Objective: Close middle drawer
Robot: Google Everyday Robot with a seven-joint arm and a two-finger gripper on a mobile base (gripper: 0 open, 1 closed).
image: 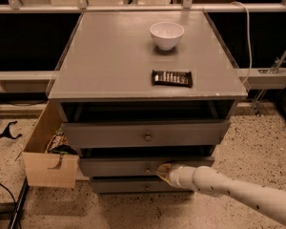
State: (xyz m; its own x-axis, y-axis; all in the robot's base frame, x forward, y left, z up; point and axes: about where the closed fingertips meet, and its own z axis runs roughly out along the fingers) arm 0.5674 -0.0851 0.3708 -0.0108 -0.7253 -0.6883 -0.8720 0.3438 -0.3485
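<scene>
**Gripper at the front of the middle drawer**

The gripper (pixel 165 171) sits at the front of the middle drawer (pixel 114 167), just right of its small round knob (pixel 148 170), at the end of a white arm (pixel 229 191) that reaches in from the lower right. Its tan tip appears to touch the drawer face (it is shut; whether it has hold of anything cannot be told). The middle drawer stands partly out of the grey cabinet (pixel 109 56), with a dark gap above its front. The top drawer (pixel 105 134) above it is also pulled out, and so is the lowest drawer (pixel 119 186). On the cabinet top are a white bowl (pixel 167 34) and, nearer the front edge, a dark wrapped snack bar (pixel 171 78), well apart. A cardboard box (pixel 50 170) stands on the speckled floor (pixel 262 147), against the cabinet's left side.
</scene>
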